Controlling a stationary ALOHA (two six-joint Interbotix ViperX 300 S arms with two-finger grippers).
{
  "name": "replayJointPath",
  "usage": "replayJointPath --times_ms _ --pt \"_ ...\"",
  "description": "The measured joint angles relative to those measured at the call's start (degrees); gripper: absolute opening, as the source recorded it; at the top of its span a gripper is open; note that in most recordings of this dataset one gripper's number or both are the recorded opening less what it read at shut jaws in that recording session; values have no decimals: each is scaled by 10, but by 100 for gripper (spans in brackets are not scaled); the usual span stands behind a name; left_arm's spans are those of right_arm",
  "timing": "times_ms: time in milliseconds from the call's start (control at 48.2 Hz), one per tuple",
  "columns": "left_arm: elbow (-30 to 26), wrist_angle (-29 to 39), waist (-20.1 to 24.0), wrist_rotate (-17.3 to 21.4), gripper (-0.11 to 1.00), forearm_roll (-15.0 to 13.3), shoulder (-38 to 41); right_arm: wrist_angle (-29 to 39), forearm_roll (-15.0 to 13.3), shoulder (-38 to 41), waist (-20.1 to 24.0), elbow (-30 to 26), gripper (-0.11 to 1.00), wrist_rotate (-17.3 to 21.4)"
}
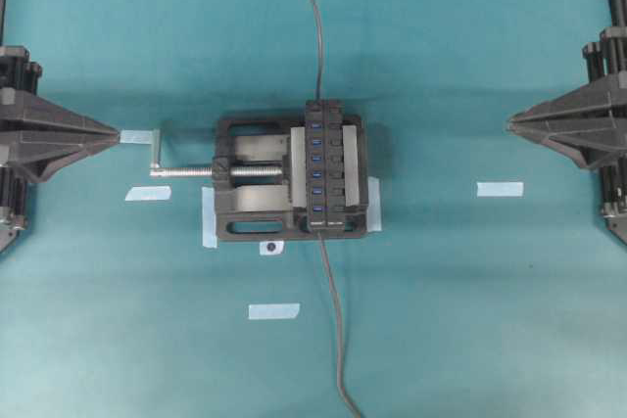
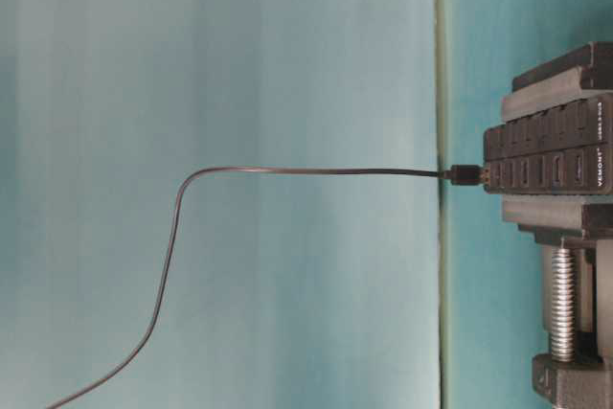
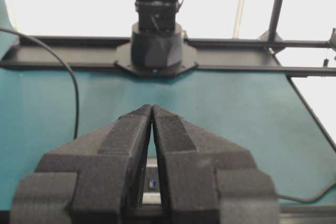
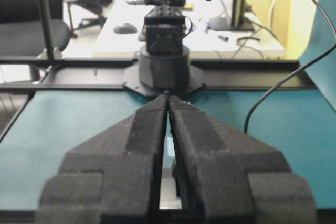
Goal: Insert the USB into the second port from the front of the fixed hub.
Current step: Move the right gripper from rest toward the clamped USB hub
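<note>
both jaws closed, holding nothing; fixed hub point(image 2: 551, 160) reads "vemont", small text beside it illegible.

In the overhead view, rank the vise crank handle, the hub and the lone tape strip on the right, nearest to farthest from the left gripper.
From the left gripper:
1. Vise crank handle, just beside its tip.
2. Hub, mid-table, clamped in the vise.
3. Tape strip, far right side.

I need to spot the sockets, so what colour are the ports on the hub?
Blue, a row of small ports along the black hub, clearest in the overhead view.
</note>
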Motion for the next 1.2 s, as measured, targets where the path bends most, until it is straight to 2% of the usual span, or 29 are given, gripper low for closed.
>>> replayJointPath --times_ms 41,83,124,207,290,622,829,1057,1203 --pt "4 -10 0 -2 11 2 1 0 0 0 0 2 18 0" --pt "9 -21 0 -4 5 3 2 1 4 0 -1 6 21 0" --pt "14 -30 -1 -5 0 3 4 2 12 1 -1 11 16 2" --pt "17 -33 -1 -17 0 4 11 11 22 0 -4 17 7 22" --pt "17 -34 -1 -32 0 4 21 24 24 0 -6 19 3 44" --pt "16 -27 1 -34 0 4 74 98 25 0 -14 18 3 73" --pt "7 23 2 -31 0 4 77 171 24 1 -30 5 3 81" --pt "-19 149 1 -11 0 4 76 255 18 13 -53 -16 3 82" --pt "-22 171 3 4 0 4 65 305 9 36 -60 -33 3 82"
